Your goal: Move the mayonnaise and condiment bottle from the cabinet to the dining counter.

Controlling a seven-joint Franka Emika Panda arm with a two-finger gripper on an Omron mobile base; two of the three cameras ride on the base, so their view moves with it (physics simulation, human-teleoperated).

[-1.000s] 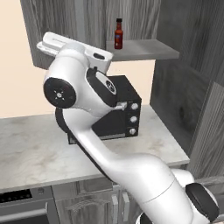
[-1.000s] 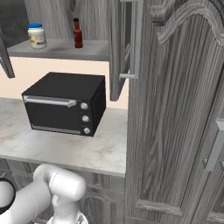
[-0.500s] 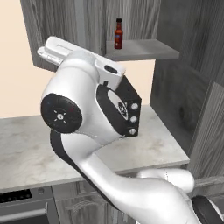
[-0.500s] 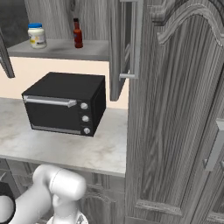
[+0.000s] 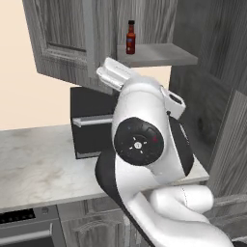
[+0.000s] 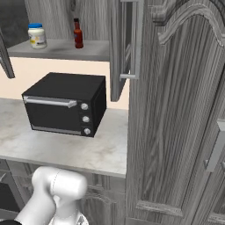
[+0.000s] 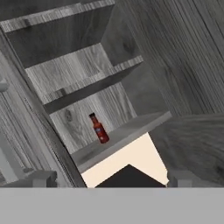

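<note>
A: Reaching up from here looks risky. The gripper has its jaws wide apart and empty, well short of the bottle on the cabinet shelf.

B: Yes. The jar stands further left; a careless sweep could topple either, or clip the open door.

White arm hides most of the black oven

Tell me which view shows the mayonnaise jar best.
The right base view: the mayonnaise jar stands in plain sight on the cabinet shelf, left of the condiment bottle. The left base and hand views catch the bottle but give nothing clear of the jar.
</note>
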